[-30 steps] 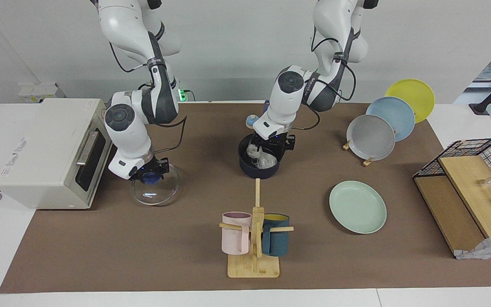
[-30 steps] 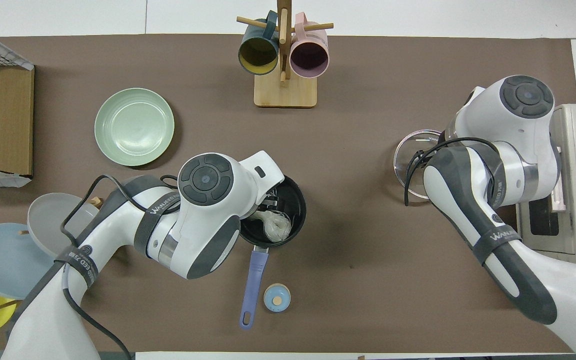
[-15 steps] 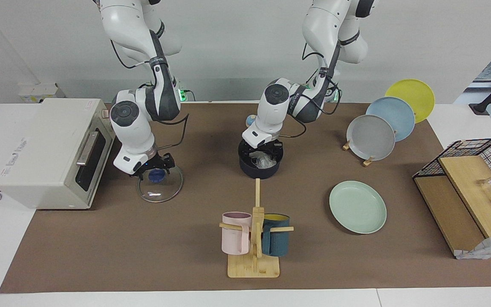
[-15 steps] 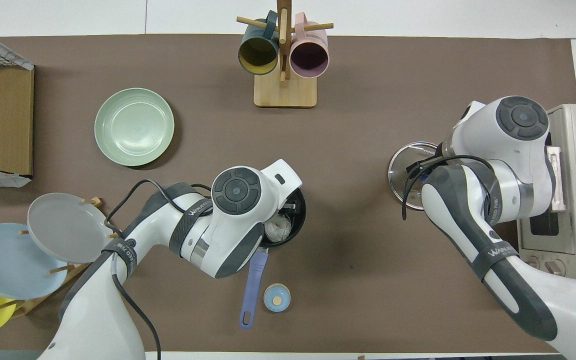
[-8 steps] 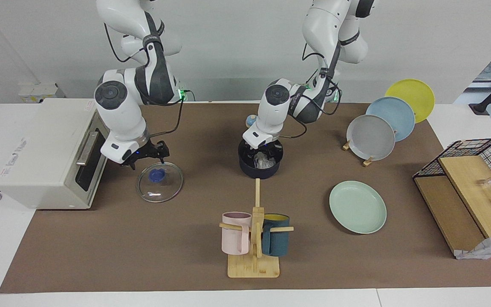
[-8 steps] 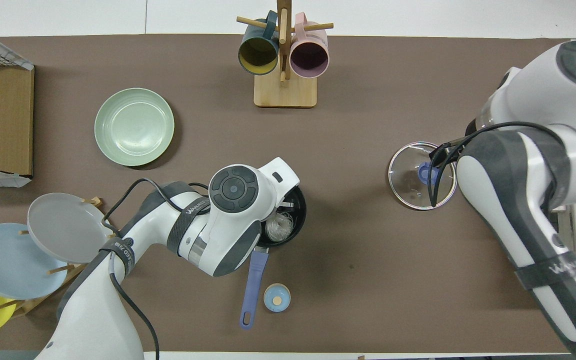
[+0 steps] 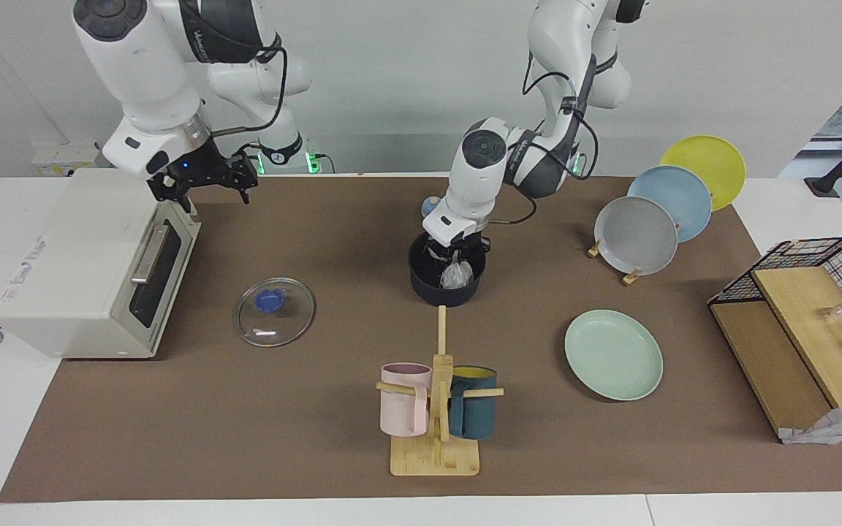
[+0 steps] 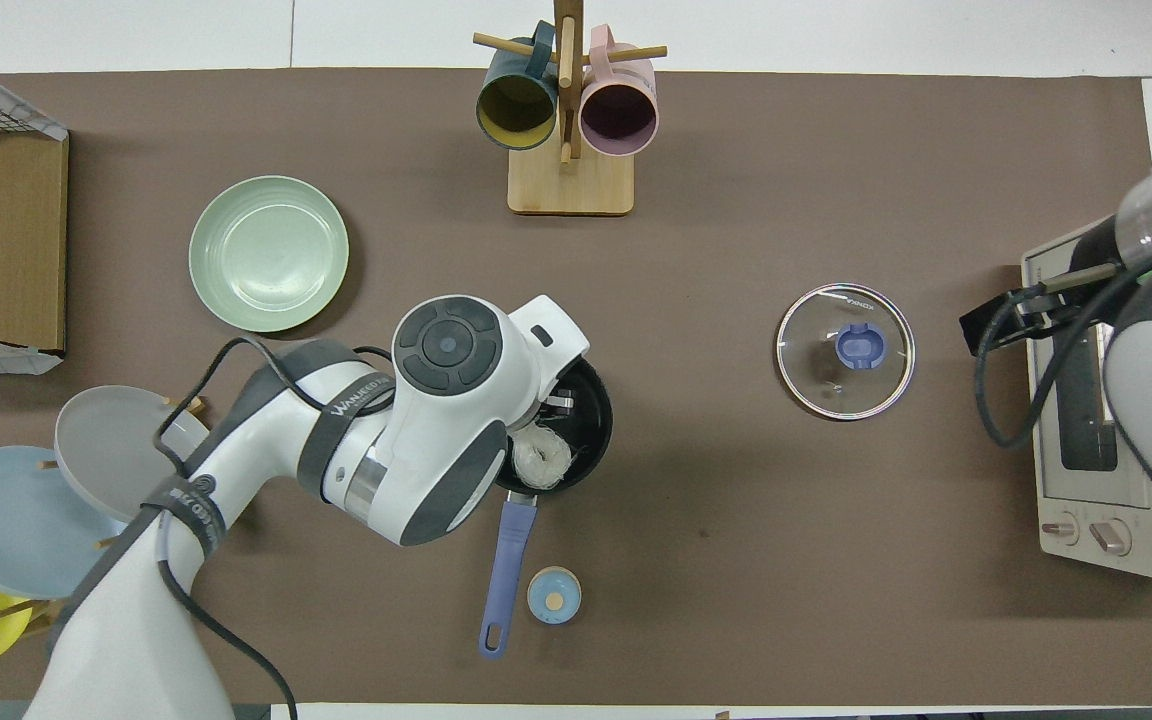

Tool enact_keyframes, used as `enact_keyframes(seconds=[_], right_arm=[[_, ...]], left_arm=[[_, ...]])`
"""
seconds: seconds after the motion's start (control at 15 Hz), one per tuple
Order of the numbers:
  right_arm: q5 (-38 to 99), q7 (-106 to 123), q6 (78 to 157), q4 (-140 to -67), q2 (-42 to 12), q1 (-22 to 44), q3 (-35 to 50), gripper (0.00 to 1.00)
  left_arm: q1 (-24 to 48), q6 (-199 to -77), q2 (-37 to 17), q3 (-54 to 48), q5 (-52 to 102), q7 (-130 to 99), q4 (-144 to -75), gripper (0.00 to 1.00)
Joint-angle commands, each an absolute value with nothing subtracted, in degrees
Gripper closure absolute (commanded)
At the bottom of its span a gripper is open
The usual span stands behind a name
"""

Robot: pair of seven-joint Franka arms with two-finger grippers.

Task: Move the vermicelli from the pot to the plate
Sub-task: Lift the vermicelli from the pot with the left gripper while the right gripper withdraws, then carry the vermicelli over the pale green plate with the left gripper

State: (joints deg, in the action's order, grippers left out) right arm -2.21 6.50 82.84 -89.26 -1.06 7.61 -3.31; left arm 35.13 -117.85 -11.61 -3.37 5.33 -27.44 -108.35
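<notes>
The dark navy pot [image 7: 441,286] stands mid-table, its blue handle [image 8: 506,560] pointing toward the robots. My left gripper [image 7: 456,257] reaches down into the pot, shut on the top of the whitish vermicelli [image 7: 457,275], which hangs as a pinched clump just inside the rim. In the overhead view the vermicelli [image 8: 542,459] shows beside my left wrist, which hides the fingers. The mint-green plate [image 7: 613,354] lies bare toward the left arm's end, farther from the robots than the pot. My right gripper [image 7: 202,181] is open and empty, raised over the toaster oven's corner.
A glass lid [image 7: 275,312] with a blue knob lies flat beside the toaster oven [image 7: 77,259]. A mug rack [image 7: 435,413] stands farther out than the pot. Grey, blue and yellow plates [image 7: 636,235] lean in a rack. A small blue disc [image 8: 554,595] lies by the handle.
My right gripper let go of the glass lid, which now lies flat, and rose away toward the oven. My left gripper went down into the pot, closed on the vermicelli and lifted slightly.
</notes>
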Motion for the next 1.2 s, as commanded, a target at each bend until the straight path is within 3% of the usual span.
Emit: enact_keyframes(seconds=[0.0,0.13,0.53,0.8,1.13], right_arm=[[-2.1,6.1,81.0,-89.7,0.1,5.9,-3.0,0.0],[-2.2,5.7,79.5,-90.1,0.8,5.6,-3.0,0.0],[-2.1,2.1,80.7,-91.5,1.6,5.3,-2.8,0.0],[-1.5,1.5,79.9,-91.4,1.3,4.0,-2.6,0.0],[-1.3,0.9,78.0,-88.6,-2.8,3.3,-2.4,0.0]], left_arm=[[32.5,-107.6,-9.1,-3.5,7.5,-27.0,-102.7,1.0],[32.2,-102.1,-8.1,-2.9,8.9,-27.1,-98.4,1.0],[19.6,-92.2,-7.1,-3.0,11.5,-22.0,-89.0,1.0],[10.1,-95.8,-8.0,-2.9,11.3,-11.2,-89.2,1.0],[3.9,-106.4,-17.1,-2.9,10.3,-0.9,-89.3,1.0]])
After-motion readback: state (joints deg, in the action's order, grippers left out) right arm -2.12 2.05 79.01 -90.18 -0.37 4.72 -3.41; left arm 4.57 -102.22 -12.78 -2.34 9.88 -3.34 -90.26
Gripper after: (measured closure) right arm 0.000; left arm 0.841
